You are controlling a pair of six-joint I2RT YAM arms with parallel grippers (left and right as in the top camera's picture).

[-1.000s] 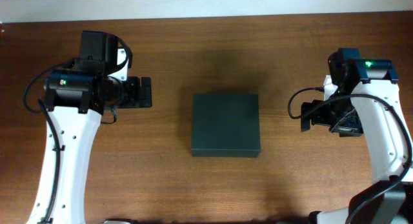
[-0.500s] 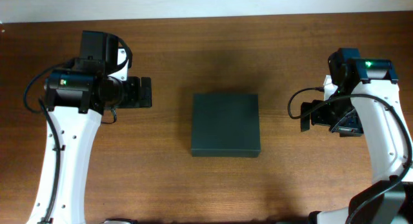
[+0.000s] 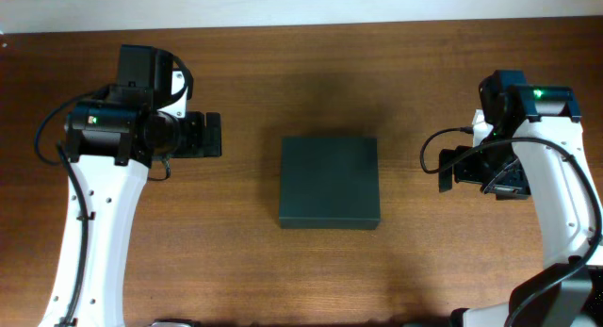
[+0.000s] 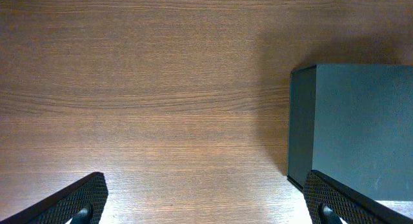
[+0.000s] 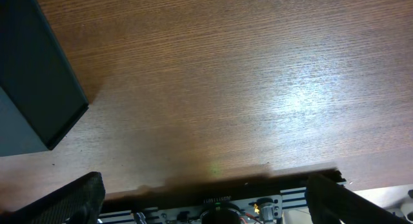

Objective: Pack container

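The container [image 3: 330, 182], a large dark green-black rectangular box, sits closed at the middle of the wooden table. Its corner shows at the right of the left wrist view [image 4: 352, 127] and at the left edge of the right wrist view [image 5: 32, 88]. My left gripper [image 3: 209, 136] hangs to the left of the box, open and empty, its fingertips [image 4: 77, 201] wide apart over bare wood. My right gripper [image 3: 446, 171] hangs to the right of the box, open and empty, its fingertips [image 5: 71, 201] wide apart.
The wooden table [image 3: 330, 73] runs to a pale wall strip along the far edge. The table's near edge and some electronics under it [image 5: 219, 208] show at the bottom of the right wrist view.
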